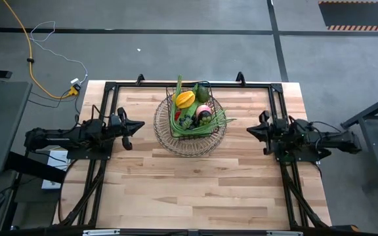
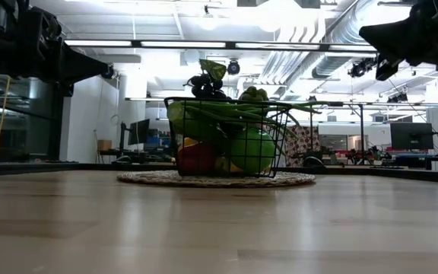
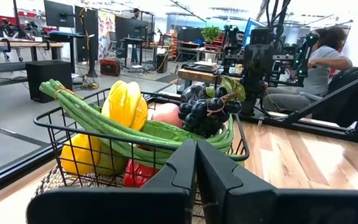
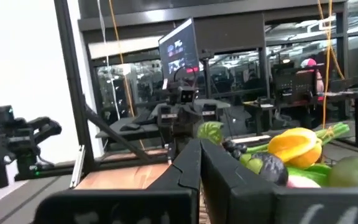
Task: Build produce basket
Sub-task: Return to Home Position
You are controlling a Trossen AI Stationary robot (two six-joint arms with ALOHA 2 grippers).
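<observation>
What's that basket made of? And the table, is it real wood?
The basket looks like thin metal wire with a dark, dull coating: you can see through its open grid to the produce. The table looks like wood, with pale planks, grain lines and a slight sheen, though it could be laminate.

Overhead, table-level and both wrist cameras all face the basket (image 1: 189, 147).

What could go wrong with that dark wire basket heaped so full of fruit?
The bunch of dark grapes sits atop the heap, above the edge of the dark metal wire-mesh basket; a knock might roll it out. The long green beans poke past that edge toward the right gripper; either it or the left gripper could snag them passing.
</observation>
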